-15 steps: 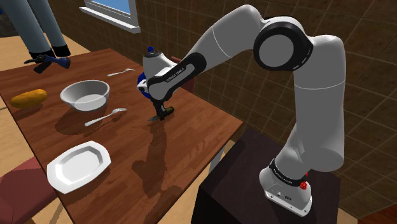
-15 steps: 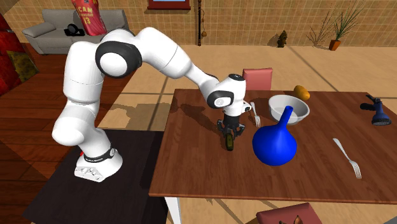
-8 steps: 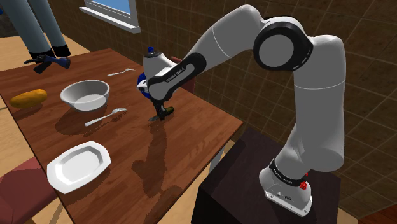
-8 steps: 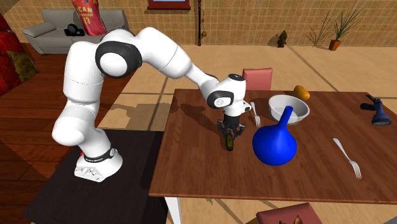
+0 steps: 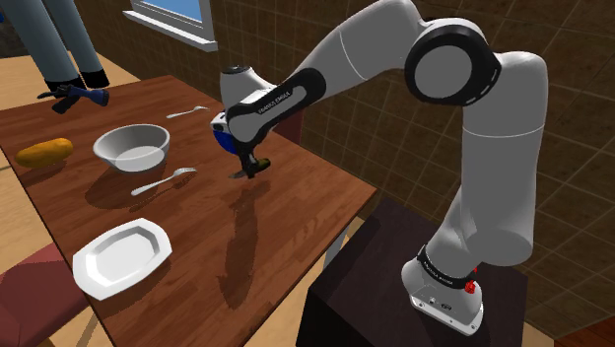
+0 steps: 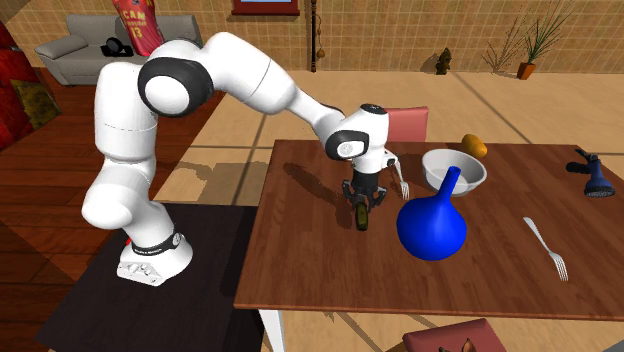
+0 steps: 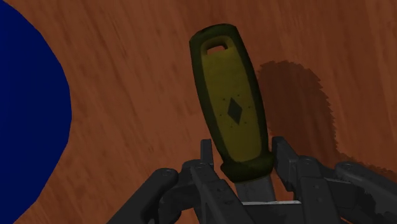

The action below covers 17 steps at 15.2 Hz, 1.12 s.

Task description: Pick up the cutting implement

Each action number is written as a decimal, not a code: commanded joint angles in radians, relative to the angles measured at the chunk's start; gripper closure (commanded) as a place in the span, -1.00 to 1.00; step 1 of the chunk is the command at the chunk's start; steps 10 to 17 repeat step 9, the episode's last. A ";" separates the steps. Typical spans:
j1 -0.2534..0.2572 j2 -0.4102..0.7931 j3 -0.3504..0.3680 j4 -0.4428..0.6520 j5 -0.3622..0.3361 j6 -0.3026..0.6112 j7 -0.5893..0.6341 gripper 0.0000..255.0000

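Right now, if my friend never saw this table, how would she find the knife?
Start at the brown wooden table and find the big blue vase. Just beside it the robot's black gripper clasps the knife. It is the only thing with a stubby olive-yellow handle edged in dark; the forks are thin and silvery.

1. olive-yellow knife [image 7: 229, 108] handle, darker green-black edging, a small dark diamond mark on its face; pale grey blade stub between the fingers.
2. all-black gripper [image 7: 243, 156]; white arm [image 5: 375, 49] with dark joints.
3. deep, plain blue vase [image 6: 432, 228].
4. reddish-brown table [image 5: 286, 237], streaked with wood grain.
5. plain white bowl [image 5: 132, 146] and plate [image 5: 122, 256]; silvery-grey fork [image 5: 164, 180].
6. orange-yellow lump [image 5: 44, 152], possibly a fruit.
7. brown wall [image 5: 394, 148] in a diagonal tile grid; near-black stand [image 5: 355, 296].
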 commanded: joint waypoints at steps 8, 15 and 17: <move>0.000 -0.060 0.002 0.030 0.004 -0.091 -0.006 1.00; 0.000 -0.060 0.002 0.030 0.004 -0.091 -0.006 1.00; 0.000 -0.060 0.002 0.030 0.004 -0.091 -0.006 1.00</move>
